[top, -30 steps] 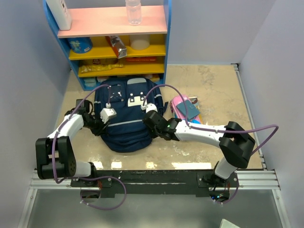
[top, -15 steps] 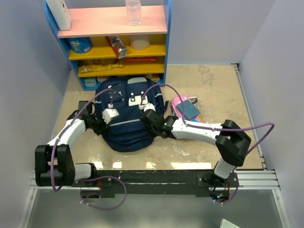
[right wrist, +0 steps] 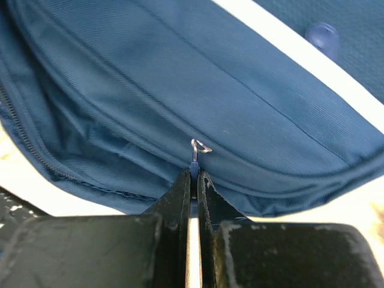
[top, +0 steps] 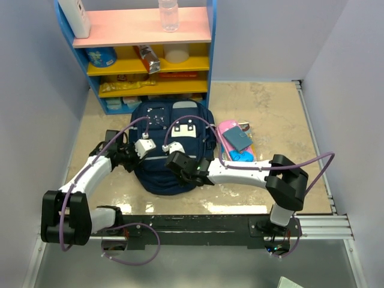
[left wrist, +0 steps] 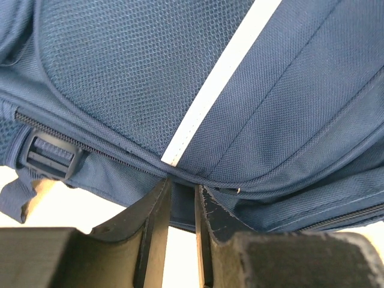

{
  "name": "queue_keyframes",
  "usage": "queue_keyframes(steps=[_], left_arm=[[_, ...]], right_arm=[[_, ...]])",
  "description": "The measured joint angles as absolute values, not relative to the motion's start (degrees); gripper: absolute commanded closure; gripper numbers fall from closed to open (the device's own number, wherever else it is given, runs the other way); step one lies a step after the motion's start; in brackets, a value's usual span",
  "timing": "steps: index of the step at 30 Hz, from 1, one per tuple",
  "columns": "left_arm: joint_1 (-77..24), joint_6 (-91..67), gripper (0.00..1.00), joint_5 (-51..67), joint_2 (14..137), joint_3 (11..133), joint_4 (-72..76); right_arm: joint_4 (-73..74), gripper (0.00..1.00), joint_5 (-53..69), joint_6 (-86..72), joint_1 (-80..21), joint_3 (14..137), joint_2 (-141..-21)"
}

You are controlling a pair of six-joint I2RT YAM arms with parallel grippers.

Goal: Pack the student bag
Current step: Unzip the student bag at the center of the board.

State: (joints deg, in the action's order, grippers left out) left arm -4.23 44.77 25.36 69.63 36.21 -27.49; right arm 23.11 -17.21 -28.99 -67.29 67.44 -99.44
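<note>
Student bag (top: 155, 177) lies flat just before the shelf (top: 129, 27); your left gripper (left wrist: 183, 189) is closing at its seam, to brace the fabric, while your right gripper (right wrist: 194, 174) clamps the zip pull (right wrist: 194, 159), likely to open a pocket.

Bright, even light falls from above in the top view, leaving white glare patches on the glossy table (top: 144, 207) near its front edge and soft shadows beside the backpack (top: 154, 177). Both wrist views show the fabric weave sharply, the table strips wash out white, and the dark fingers (right wrist: 177, 198) look slightly soft.
</note>
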Motion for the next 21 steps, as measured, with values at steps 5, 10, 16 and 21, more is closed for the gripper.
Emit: queue_keyframes(steps=[5,10,16,21], left_arm=[[-4.21,44.56,0.8,26.17,69.04,36.21,-28.12],[-4.12,44.31,0.83,27.14,69.56,36.4,-28.77],[-3.18,44.05,0.85,28.29,70.61,37.58,-29.93],[-1.83,44.05,0.86,29.71,72.14,38.96,-31.27]], right_arm=[[19.66,1.0,-17.5,-28.95,-69.34,69.93,-103.53],[15.88,1.0,-17.98,-28.91,-71.24,74.98,-109.45],[9.26,1.0,-20.25,-28.56,-72.71,76.14,-111.94],[0.99,1.0,-20.99,-27.24,-72.88,76.14,-114.59]])
